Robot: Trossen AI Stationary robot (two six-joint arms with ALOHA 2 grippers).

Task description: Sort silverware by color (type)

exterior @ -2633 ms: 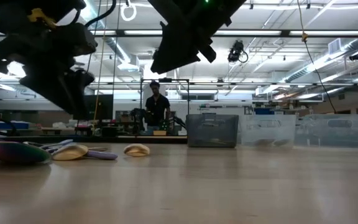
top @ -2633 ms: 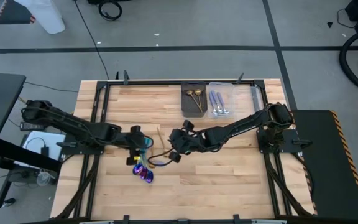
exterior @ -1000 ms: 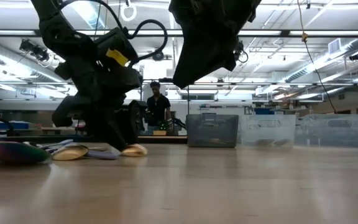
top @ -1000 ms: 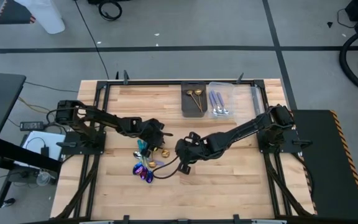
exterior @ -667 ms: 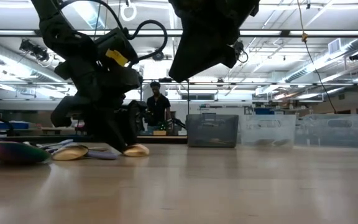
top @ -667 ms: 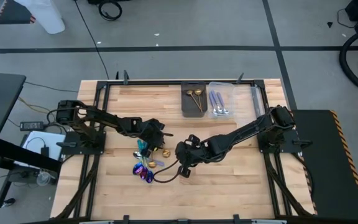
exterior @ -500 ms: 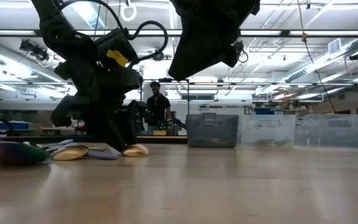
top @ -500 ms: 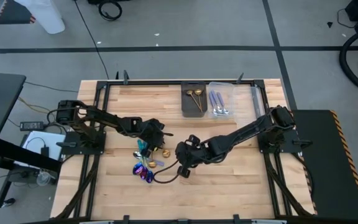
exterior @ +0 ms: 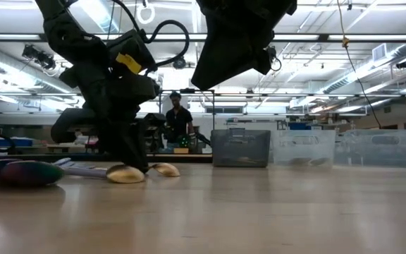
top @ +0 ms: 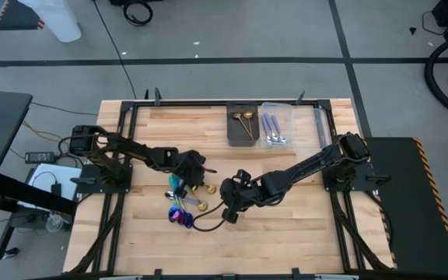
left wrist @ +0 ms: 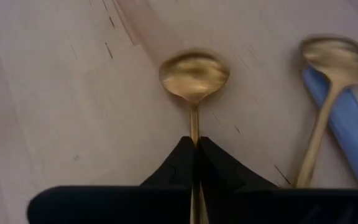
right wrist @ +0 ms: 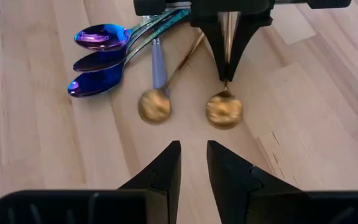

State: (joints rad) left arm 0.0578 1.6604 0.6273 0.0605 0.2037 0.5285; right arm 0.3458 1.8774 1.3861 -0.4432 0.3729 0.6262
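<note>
Gold spoon (left wrist: 194,77) pinched by closed left hand (left wrist: 194,144); right hand (right wrist: 193,163) seemingly empty, part-open.

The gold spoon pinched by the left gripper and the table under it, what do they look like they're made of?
Gold spoon: likely metal with a satin gold finish, its bowl giving a soft sheen. Table: pale wood, showing grain lines and plank seams.

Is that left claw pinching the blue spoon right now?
No, the left gripper is shut on the handle of a gold spoon; the blue spoons lie untouched on the table.
</note>
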